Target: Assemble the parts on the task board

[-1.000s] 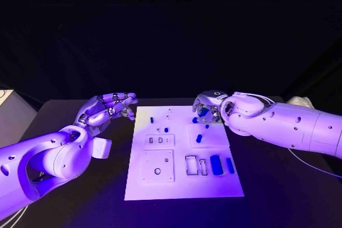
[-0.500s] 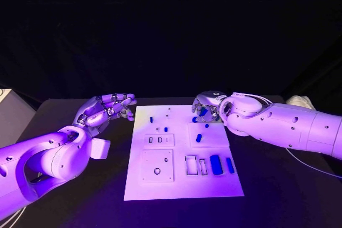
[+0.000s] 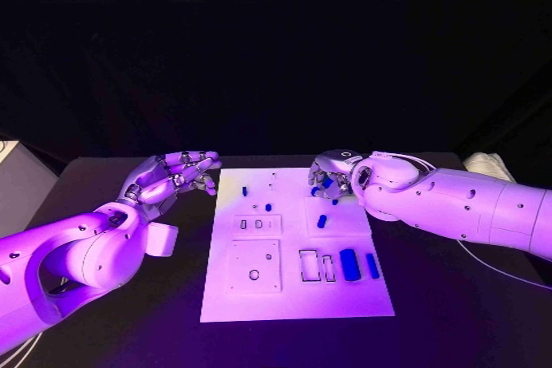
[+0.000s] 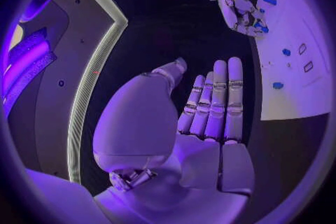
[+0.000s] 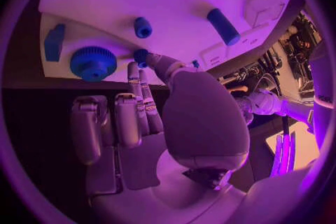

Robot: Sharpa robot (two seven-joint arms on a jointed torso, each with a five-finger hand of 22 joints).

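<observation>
The white task board [image 3: 293,300] lies mid-table. My right hand [image 3: 333,176] hovers over its far right corner. In the right wrist view its thumb and a fingertip [image 5: 133,70] meet on a small blue peg [image 5: 140,56] at the board's edge, beside a blue gear [image 5: 92,63] and a blue block [image 5: 55,42]. Another short peg [image 5: 143,27] and a longer blue cylinder [image 5: 223,26] lie further in. More blue parts [image 3: 268,207] [image 3: 322,221] sit on the board, and a blue block [image 3: 348,265] and bar [image 3: 372,265] lie beside empty slots. My left hand [image 3: 172,176] is off the far left corner, fingers straight, holding nothing.
White recessed plates [image 3: 254,266] with slots and holes occupy the board's near half. A pale box [image 3: 9,184] stands at the table's left edge and a white object [image 3: 489,164] at the far right. A thin cable [image 3: 494,266] runs below my right arm.
My right hand has shifted slightly left over the board's far right corner. The left hand has hardly moved.
</observation>
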